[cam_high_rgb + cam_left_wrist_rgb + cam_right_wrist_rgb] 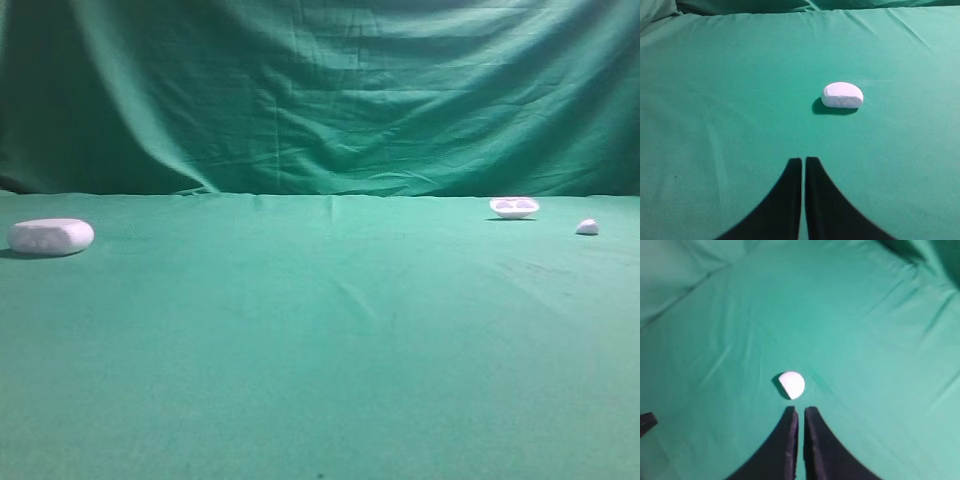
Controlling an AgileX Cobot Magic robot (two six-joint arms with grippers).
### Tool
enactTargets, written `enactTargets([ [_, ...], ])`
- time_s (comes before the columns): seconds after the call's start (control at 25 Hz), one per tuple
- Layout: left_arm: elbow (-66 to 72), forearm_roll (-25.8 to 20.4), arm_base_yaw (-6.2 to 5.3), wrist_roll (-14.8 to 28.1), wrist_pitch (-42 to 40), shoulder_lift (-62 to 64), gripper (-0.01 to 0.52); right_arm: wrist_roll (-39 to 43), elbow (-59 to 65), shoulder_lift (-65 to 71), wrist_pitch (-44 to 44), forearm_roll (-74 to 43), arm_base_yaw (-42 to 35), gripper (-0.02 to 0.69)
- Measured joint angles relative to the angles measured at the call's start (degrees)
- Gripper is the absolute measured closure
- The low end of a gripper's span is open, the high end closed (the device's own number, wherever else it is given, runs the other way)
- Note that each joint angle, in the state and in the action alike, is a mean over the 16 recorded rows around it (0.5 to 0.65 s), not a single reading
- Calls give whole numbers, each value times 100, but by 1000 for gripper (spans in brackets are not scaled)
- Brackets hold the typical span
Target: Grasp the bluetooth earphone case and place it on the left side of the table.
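The white, rounded, pill-shaped plastic earphone case (51, 236) lies at the far left of the green cloth table (320, 350), long axis across the view. It sits ahead and slightly right of the left gripper (803, 165), apart from it; that arm is nearer. Both left and right gripper (801, 412) are clenched and empty.

We are looking at a green draped cloth backdrop (330, 90) hanging behind the scene, its folds running in long diagonal creases and sagging horizontal ripples. Its left side is falling into deep shadow, while the middle is catching soft, even light. Along the bottom it is meeting the wide flat green cloth-covered surface (320, 380), which is lying smooth with a few faint wrinkles.
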Motion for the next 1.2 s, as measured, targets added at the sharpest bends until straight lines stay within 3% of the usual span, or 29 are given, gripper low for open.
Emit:
enactTargets([
  [0.32, 0, 0, 0, 0, 0, 0, 514, 203, 2375, -2071, -540, -114, -50, 665],
  [0.8, 0, 0, 0, 0, 0, 0, 514, 301, 6720, -4910, -2973, -92, -50, 665],
  [1.2, 0, 0, 0, 0, 0, 0, 514, 221, 8264, -5794, -3630, -61, -72, 665],
])
